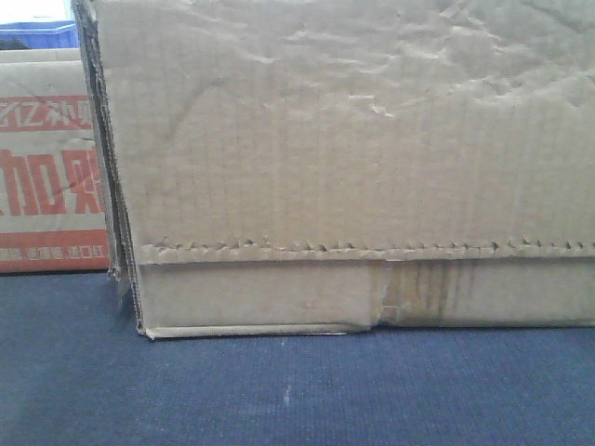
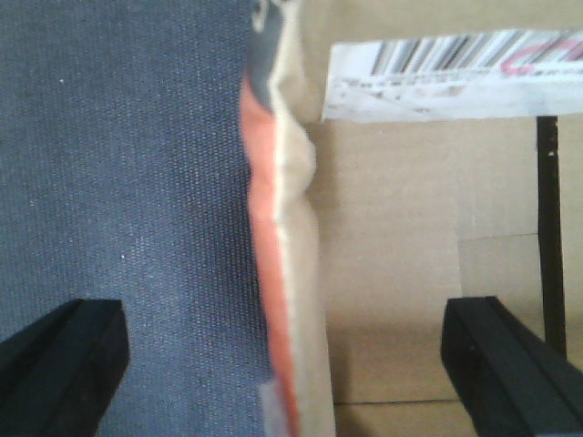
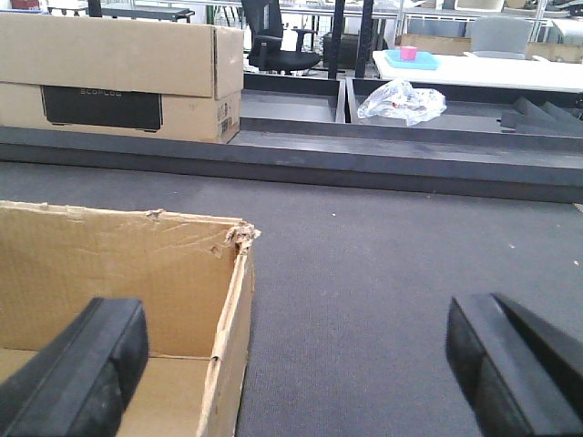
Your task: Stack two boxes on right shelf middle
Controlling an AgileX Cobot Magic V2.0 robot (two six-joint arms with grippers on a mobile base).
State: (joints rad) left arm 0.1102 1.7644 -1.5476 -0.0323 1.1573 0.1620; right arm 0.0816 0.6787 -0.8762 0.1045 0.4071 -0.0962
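Now the plain box (image 1: 353, 158) and the printed box (image 1: 46, 186) sit close together on the dark table (image 1: 297, 390).
The left gripper (image 2: 282, 364) is wide apart, with the printed box's orange edge between its fingers. The right gripper (image 3: 296, 364) is wide apart too, with one wall of the open plain box between its fingers.

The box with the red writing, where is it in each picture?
Front view: the printed box is at the left edge, behind the plain box.
Left wrist view: likely its orange-sided wall runs down the middle, between the left gripper's fingers.
Right wrist view: cannot tell; the open box at lower left shows no print.
Shared landmark: the dark cloth-like tabletop.
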